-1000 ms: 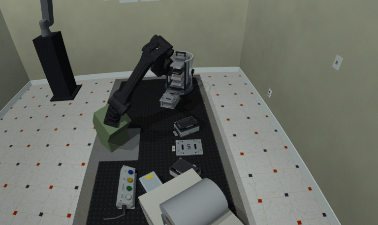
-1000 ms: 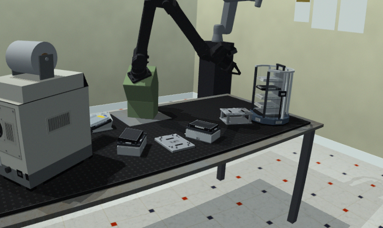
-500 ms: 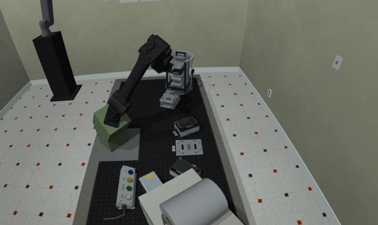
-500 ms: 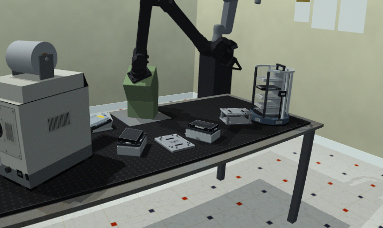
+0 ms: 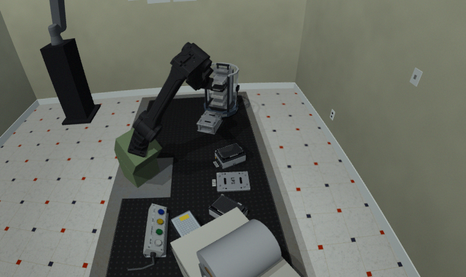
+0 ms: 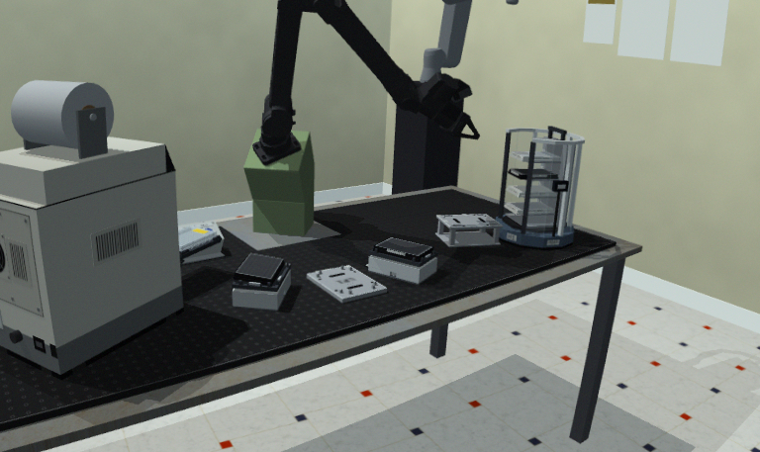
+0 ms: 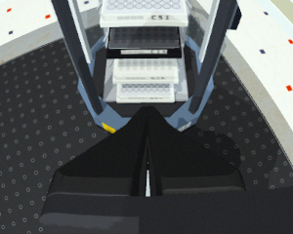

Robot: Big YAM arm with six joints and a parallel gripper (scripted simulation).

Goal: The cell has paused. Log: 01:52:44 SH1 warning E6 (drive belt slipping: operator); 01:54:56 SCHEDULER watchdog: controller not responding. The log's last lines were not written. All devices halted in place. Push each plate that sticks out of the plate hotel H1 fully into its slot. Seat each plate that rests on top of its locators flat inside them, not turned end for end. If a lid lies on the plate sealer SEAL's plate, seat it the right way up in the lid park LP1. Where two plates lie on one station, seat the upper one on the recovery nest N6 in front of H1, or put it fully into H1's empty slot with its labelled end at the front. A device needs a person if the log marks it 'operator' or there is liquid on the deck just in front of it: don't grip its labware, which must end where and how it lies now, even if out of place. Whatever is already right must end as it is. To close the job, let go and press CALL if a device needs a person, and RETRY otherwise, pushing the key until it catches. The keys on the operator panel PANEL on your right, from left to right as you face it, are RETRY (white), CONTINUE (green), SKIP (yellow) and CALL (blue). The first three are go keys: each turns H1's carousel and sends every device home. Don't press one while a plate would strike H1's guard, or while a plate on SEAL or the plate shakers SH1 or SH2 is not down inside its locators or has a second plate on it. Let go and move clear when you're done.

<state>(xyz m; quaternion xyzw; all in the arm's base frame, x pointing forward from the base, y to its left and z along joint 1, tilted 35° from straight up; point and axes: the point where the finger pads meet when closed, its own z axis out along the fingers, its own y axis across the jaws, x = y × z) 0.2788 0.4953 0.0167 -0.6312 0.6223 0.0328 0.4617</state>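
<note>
Facing the plate hotel H1 at twelve o'clock, the gripper is fully closed and empty, a dark plate sitting in its slot ahead.

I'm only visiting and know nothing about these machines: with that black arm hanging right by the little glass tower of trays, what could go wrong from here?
1. The hand is shut and empty, aimed at the plate hotel. A dark plate sits in its slot in line with the others; an off-centre push might skew or jam it.
2. The hand hangs well above the recovery nest; dropping too low could knock it.
3. Pressing a go key on the panel while a plate protrudes could strike the hotel's guard.
</note>
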